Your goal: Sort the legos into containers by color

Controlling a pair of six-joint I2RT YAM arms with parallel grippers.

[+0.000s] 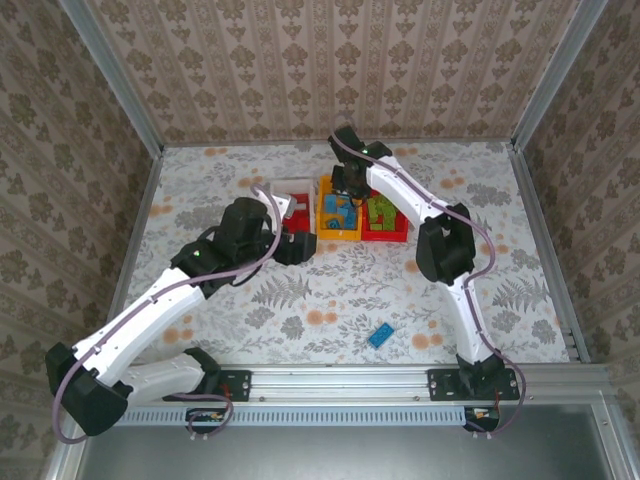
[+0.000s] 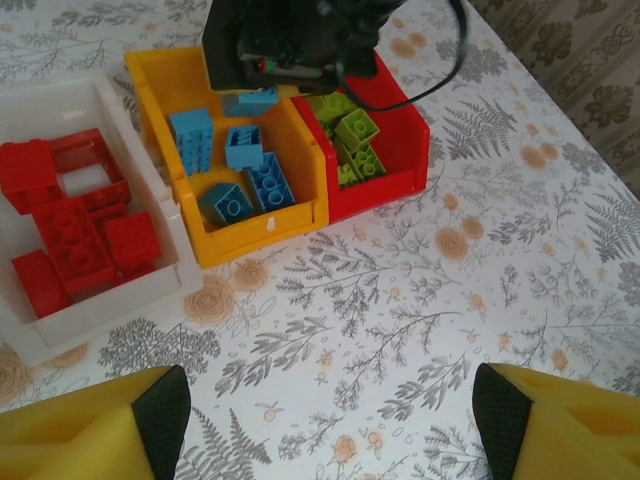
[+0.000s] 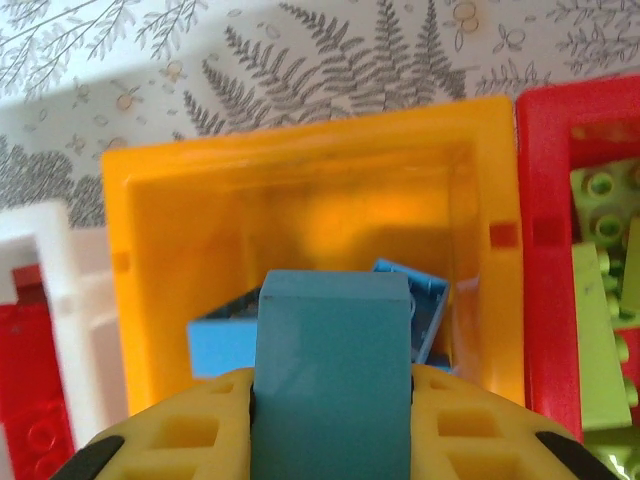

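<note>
Three bins stand in a row at the table's back. The white bin (image 2: 160, 215) holds red bricks (image 2: 75, 235). The yellow-orange bin (image 2: 165, 85) holds blue bricks (image 2: 245, 170), and the red bin (image 2: 400, 150) holds lime green bricks (image 2: 355, 140). My right gripper (image 3: 332, 395) hangs over the yellow-orange bin (image 3: 300, 190), shut on a blue brick (image 3: 333, 370). That held blue brick (image 2: 252, 99) also shows under the right gripper in the left wrist view. My left gripper (image 2: 325, 415) is open above bare tablecloth in front of the bins. One blue brick (image 1: 380, 336) lies alone near the front.
The table is walled by patterned panels with metal rails (image 1: 540, 250) at the sides. The floral tablecloth (image 1: 340, 290) between the bins and the arm bases carries just the lone blue brick.
</note>
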